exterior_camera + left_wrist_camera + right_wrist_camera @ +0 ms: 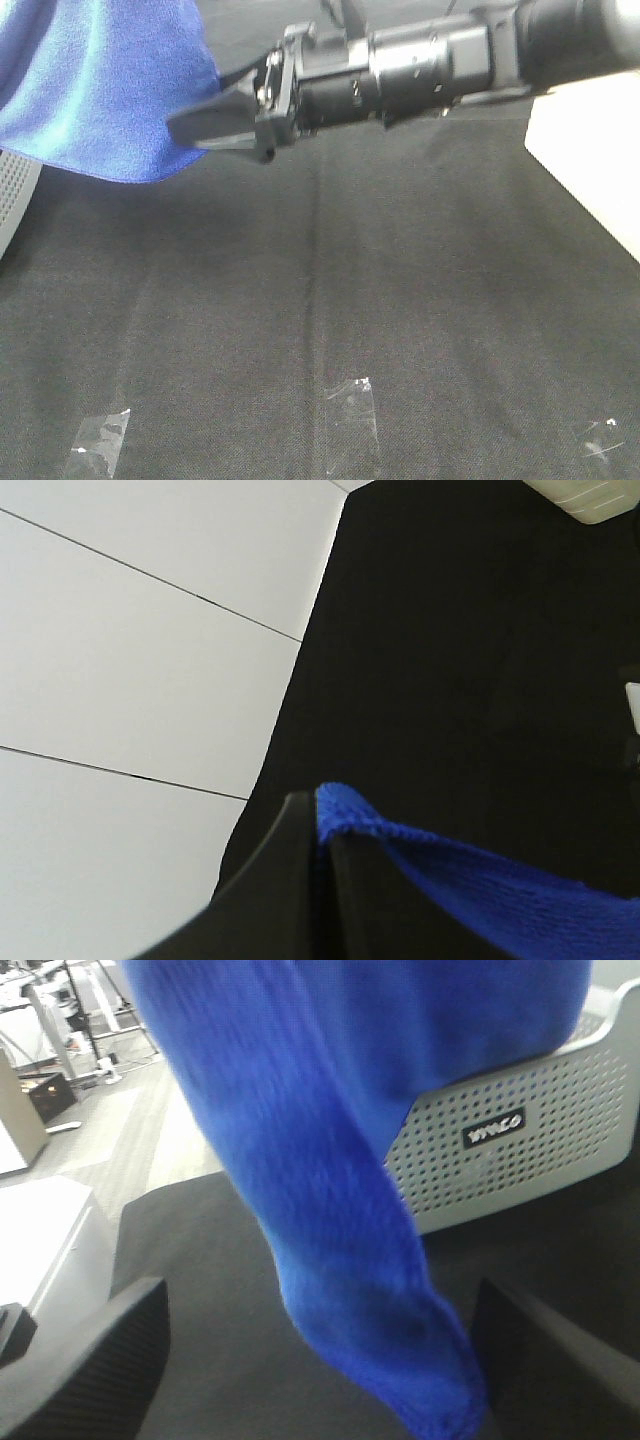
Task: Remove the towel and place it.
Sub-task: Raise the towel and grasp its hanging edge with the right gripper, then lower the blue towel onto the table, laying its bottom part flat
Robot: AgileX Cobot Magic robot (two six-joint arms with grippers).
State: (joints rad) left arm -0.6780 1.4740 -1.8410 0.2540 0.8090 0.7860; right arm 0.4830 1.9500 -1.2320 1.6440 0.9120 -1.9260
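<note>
The right gripper (320,1385) reaches across to the far left, its claw spread wide with a hanging fold of the towel (100,90) between its fingers, ungripped. The left gripper (316,832) pinches the towel's edge, holding it above the black cloth (400,300) near a white perforated basket (500,1150).

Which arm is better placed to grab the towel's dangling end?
Right, probably: the right gripper is open with the towel hanging between its fingers; the left gripper is shut on its edge.

blk cloth (400,280), wht perforated basket (520,1150), tape bits (350,400)
</note>
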